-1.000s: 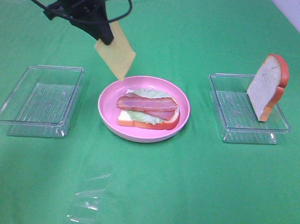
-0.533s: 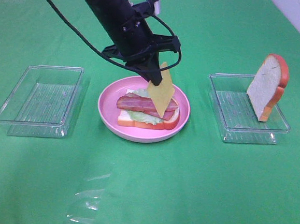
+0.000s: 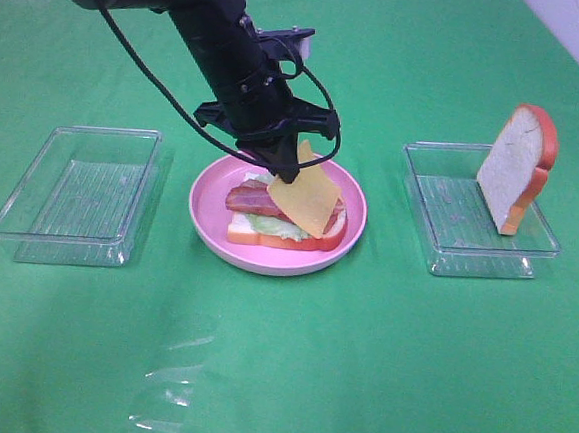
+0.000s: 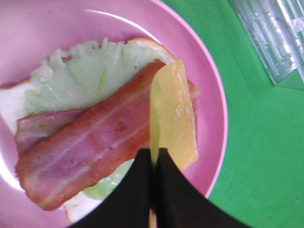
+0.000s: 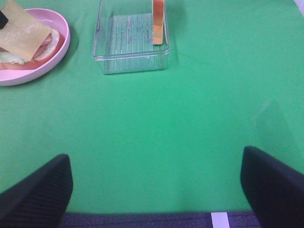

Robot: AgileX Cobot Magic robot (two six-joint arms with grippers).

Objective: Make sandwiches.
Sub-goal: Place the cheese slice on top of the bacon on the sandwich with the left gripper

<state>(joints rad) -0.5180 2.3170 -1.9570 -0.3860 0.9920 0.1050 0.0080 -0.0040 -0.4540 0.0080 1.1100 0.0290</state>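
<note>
An open sandwich lies on the pink plate (image 3: pixel 266 262): a bread slice (image 3: pixel 278 239), green lettuce (image 4: pixel 80 71) and bacon strips (image 4: pixel 90 152). My left gripper (image 3: pixel 278 170) is shut on one edge of the yellow cheese square (image 3: pixel 308 200). The cheese tilts down with its lower end resting on the bacon, as the left wrist view (image 4: pixel 173 118) shows. The second bread slice (image 3: pixel 516 166) leans upright in the right clear tray (image 3: pixel 467 259). My right gripper (image 5: pixel 156 190) is open and empty above the green cloth, out of the exterior high view.
An empty clear tray (image 3: pixel 76 195) sits left of the plate. A crumpled clear film (image 3: pixel 171 383) lies on the cloth at the front. The plate (image 5: pixel 28 76) and the right tray (image 5: pixel 130 42) lie ahead of the right gripper.
My left gripper carried the cheese from behind the plate's left side to over the sandwich and lowered it. The cheese now rests tilted on the bacon.
</note>
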